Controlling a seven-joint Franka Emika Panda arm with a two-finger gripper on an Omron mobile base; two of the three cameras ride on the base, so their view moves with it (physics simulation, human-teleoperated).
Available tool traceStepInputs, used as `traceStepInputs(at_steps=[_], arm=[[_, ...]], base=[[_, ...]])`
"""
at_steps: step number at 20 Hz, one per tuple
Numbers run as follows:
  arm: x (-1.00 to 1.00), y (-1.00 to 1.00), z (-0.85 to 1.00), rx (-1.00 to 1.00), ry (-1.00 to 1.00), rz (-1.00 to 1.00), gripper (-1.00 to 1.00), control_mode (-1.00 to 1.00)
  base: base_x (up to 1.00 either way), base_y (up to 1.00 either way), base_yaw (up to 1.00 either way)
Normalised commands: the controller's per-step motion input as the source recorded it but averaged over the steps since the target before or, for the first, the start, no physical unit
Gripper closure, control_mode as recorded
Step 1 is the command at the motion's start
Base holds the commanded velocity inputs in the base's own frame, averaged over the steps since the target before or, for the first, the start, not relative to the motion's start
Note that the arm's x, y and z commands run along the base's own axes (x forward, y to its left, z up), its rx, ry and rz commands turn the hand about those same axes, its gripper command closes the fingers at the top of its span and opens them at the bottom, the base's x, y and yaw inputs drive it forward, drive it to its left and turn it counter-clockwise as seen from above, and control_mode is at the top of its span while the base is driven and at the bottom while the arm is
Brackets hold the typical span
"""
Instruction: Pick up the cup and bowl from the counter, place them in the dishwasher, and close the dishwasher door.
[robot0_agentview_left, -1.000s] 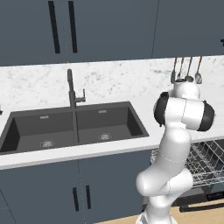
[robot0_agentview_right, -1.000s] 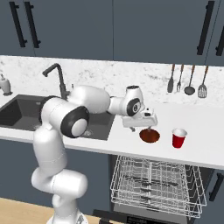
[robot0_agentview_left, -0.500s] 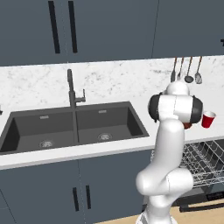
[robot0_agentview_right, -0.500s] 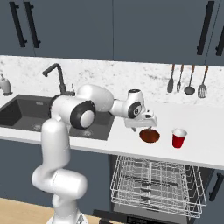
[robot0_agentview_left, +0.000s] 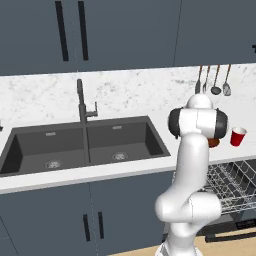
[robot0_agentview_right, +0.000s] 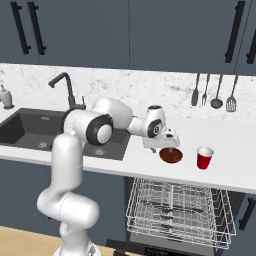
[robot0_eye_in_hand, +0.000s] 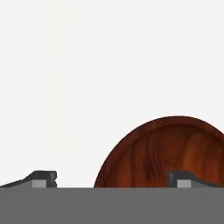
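- Gripper (robot0_agentview_right: 170, 149) hangs right over the bowl (robot0_agentview_right: 171, 155) at centre frame, fingers spread and grasping nothing.
- Bowl rests on the counter (robot0_agentview_right: 220, 132), with the cup (robot0_agentview_right: 204, 157) just beside it toward the right.
- From the hand camera, one fingertip (robot0_eye_in_hand: 183, 179) sits over the bowl's inside and the other outside its rim, lower left, so the rim lies between them.

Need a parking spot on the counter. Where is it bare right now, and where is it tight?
Bare: the white stone counter behind and right of the small red plastic cup, under the hanging utensils. Tight: the front edge, where the open gripper hangs over the reddish-brown wooden bowl beside the cup. The dark double sink takes the left.
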Motion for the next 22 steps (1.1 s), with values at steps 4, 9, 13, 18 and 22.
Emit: traceStepInputs(at_steps=[4,9,13,18,22], arm=[[0.07,0.01,-0.36,0.00,0.00,0.00,-1.00,-1.00],[0.00,0.00,-0.22,0.00,0.00,0.00,-1.00,-1.00],[0.00,0.00,-0.22,0.00,0.00,0.00,1.00,-1.00],[0.00,0.00,-0.04,0.00,0.00,0.00,1.00,-1.00],[-0.30,0.33,0.16,0.01,-0.13,0.01,1.00,-1.00]], base=[[0.00,0.00,0.00],[0.00,0.00,0.00],[0.00,0.00,0.00],[0.00,0.00,0.00],[0.00,0.00,0.00]])
